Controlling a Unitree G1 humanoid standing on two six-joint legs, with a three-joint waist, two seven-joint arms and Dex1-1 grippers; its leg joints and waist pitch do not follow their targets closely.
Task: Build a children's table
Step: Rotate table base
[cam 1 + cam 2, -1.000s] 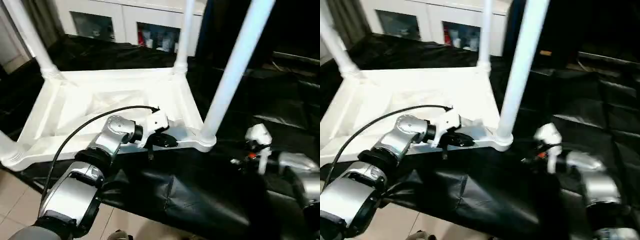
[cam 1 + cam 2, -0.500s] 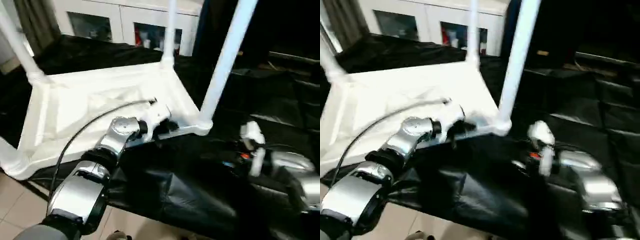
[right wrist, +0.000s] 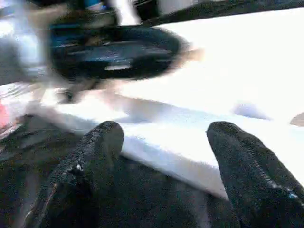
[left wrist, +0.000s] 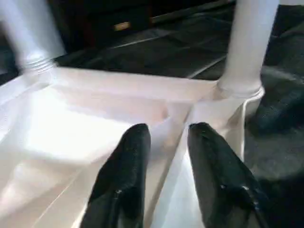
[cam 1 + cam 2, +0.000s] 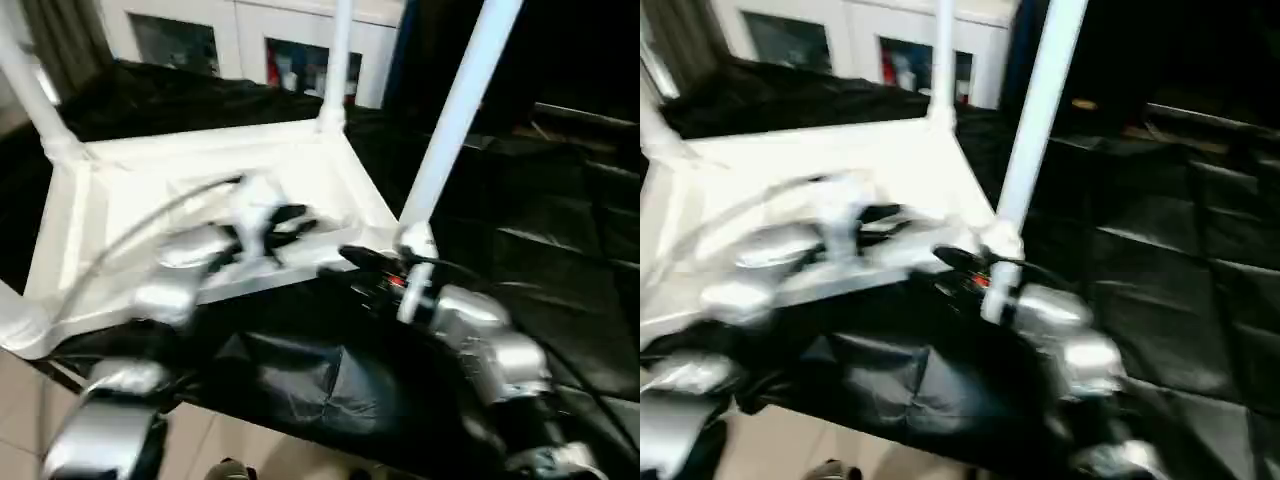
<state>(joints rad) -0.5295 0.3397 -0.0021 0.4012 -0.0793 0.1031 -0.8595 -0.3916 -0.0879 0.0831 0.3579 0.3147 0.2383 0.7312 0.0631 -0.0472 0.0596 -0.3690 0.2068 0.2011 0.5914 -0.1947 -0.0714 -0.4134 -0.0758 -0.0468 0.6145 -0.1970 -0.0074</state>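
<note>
The white children's table [image 5: 130,200] lies upside down on black sheeting, ribbed underside up. Legs stand in the near right socket [image 5: 455,110], the far right socket [image 5: 340,60] and the far left socket [image 5: 30,90]. The near left corner [image 5: 20,330] has its leg too, cut off by the picture edge. My left gripper [image 5: 290,220] hovers open over the underside, just inside the near rim, its fingers [image 4: 128,161] either side of a rib. My right gripper [image 5: 352,268] is open at the near rim beside the near right leg. Its fingers [image 3: 95,147] are spread wide, facing the rim's edge [image 3: 180,152].
A white glass-door cabinet [image 5: 290,40] stands behind the table. Crumpled black sheeting [image 5: 330,380] covers the work surface and drops toward a tiled floor [image 5: 20,400] at near left. A black cable [image 5: 130,230] arcs over my left forearm.
My right arm has swung left, from well right of the table to the near rim by the near right leg. My left gripper has come off the near rim and moved back over the underside.
</note>
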